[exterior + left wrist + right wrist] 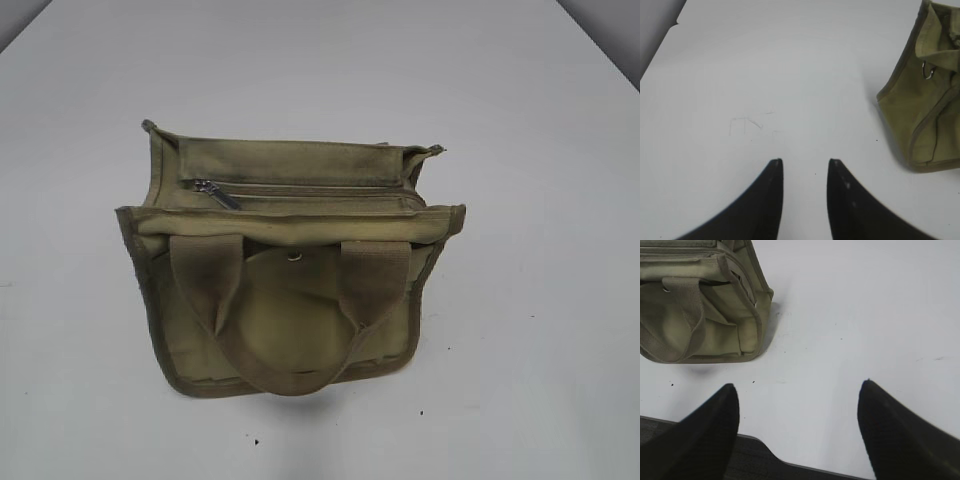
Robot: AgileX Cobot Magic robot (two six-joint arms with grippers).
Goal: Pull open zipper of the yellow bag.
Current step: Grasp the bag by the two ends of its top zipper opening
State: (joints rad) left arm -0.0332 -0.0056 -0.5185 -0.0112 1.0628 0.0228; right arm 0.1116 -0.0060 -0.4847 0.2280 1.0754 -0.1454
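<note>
A bare test bench, like a robot lab setup, rather than a home. A plain white table (560,300) fills every view, lightly scuffed, with faint pencil-like marks (746,123) and small dark specks (258,441). Grey floor shows past its far corners and near edge. Only one bag (290,270) sits on it.

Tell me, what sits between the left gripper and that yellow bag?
Nothing: the left wrist view shows only bare white table between the left gripper and yellow bag.

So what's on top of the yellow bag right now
Along the top of the yellow bag runs a closed zipper, its metal pull at the left end. The inside is covered, so its contents can't be seen.
</note>
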